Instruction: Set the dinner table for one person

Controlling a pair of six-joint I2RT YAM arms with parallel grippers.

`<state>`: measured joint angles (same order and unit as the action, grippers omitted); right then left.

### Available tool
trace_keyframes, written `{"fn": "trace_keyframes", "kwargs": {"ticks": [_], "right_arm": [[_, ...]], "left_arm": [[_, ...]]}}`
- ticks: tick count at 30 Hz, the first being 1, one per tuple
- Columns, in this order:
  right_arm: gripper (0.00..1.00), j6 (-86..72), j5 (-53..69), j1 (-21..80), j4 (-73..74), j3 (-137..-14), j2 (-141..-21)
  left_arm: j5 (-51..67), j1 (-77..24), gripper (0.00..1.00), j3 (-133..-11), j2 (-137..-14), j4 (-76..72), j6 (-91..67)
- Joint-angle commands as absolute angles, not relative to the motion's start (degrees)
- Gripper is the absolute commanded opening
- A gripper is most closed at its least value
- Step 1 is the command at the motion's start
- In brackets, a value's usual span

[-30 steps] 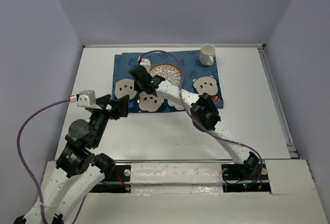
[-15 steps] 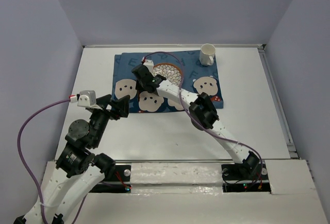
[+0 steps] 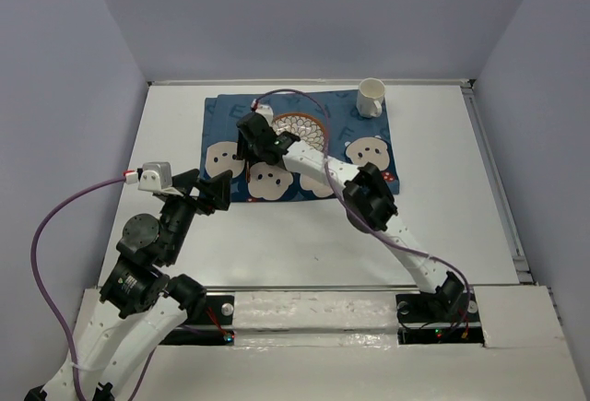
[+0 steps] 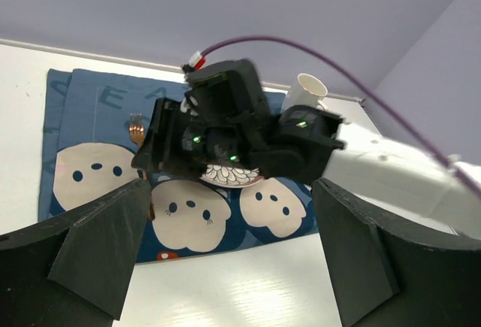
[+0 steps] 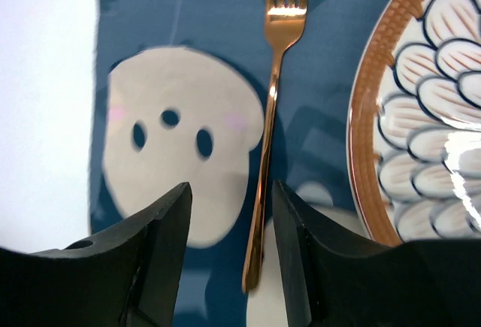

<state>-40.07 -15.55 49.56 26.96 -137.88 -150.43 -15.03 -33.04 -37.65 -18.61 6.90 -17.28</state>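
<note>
From above, the white tabletop (image 3: 304,244) stretched from the arm bases at the near edge to the far wall. A dark blue mat (image 3: 221,120) printed with pale cartoon faces lay on its far half. A patterned plate (image 3: 312,126) with a brown rim sat on the middle of the mat, and a white mug (image 3: 371,99) stood at the mat's far right corner. The right arm reached across the mat, its right end effector (image 3: 247,147) low over the cloth just left of the plate. The left end effector (image 3: 214,187) hovered at the mat's near left corner, its fingers spread. A purple cable (image 3: 46,226) looped from the left wrist.

From the left wrist, the two dark fingers stood wide apart at either side of the frame with nothing between them. Beyond them the right end effector hung over the mat, partly hiding the plate. The tines of a gold fork (image 4: 136,128) showed on the cloth past its tip. The mug stood behind, near the wall.

From the right wrist, the fingers stood apart. The fork lay flat on the mat in the gap between them, tines pointing away, and neither finger pressed on it. The handle ran closer to the right-hand finger. The fork lay just beside the plate's rim, apart from it, with a pale cartoon face on its other side.
</note>
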Motion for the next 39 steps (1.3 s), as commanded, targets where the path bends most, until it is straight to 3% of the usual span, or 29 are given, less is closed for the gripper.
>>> {"fn": "trace_keyframes", "kwargs": {"ticks": [1,3,4,8,12,16,19,21,25,28,35,39], "right_arm": [[0.53,-33.8,-12.5,50.2,20.8,-127.6,-130.7],[0.52,-32.3,-13.7,50.2,19.0,-111.6,-119.3],[0.52,-31.8,-14.4,50.2,18.0,-105.4,-119.2],[0.47,-35.3,-16.9,49.0,18.7,-75.3,-94.8],[0.46,-45.3,-17.8,46.3,33.0,-49.9,-75.6],[0.48,-55.3,-17.1,45.1,43.6,-42.0,-62.7],[0.6,-61.8,-19.2,44.3,51.7,-38.6,-56.4],[0.68,-65.5,-21.3,43.3,54.0,-37.3,-54.5],[0.7,-66.6,-21.8,40.9,53.9,-36.8,-54.2],[0.79,-66.2,-23.2,38.2,54.0,-37.9,-56.8],[0.82,-57.9,-22.1,26.8,49.0,-37.5,-60.6],[0.75,-53.9,-17.1,23.9,44.3,-36.2,-62.8]], "left_arm": [[-14.7,-33.2,0.99,-39.4,-17.9,4.3,-17.1],[-14.1,-33.3,0.99,-39.2,-17.6,4.1,-17.1],[-13.9,-33.3,0.99,-39.1,-17.4,4.0,-17.2],[-12.8,-34.3,0.99,-38.9,-16.2,3.5,-17.1],[-12.0,-35.7,0.99,-38.8,-15.0,3.1,-17.1],[-11.8,-36.3,0.99,-38.8,-14.5,3.0,-17.1],[-11.9,-37.0,0.99,-38.8,-14.0,3.0,-17.1],[-12.0,-37.3,0.99,-38.8,-13.7,3.0,-17.1],[-12.3,-38.0,0.99,-38.8,-13.1,3.0,-17.0],[-12.4,-38.4,0.99,-38.8,-12.5,3.1,-16.9],[-13.1,-39.3,0.99,-38.9,-11.3,3.2,-16.6],[-13.2,-39.6,0.99,-38.9,-11.2,3.2,-16.4]]}}
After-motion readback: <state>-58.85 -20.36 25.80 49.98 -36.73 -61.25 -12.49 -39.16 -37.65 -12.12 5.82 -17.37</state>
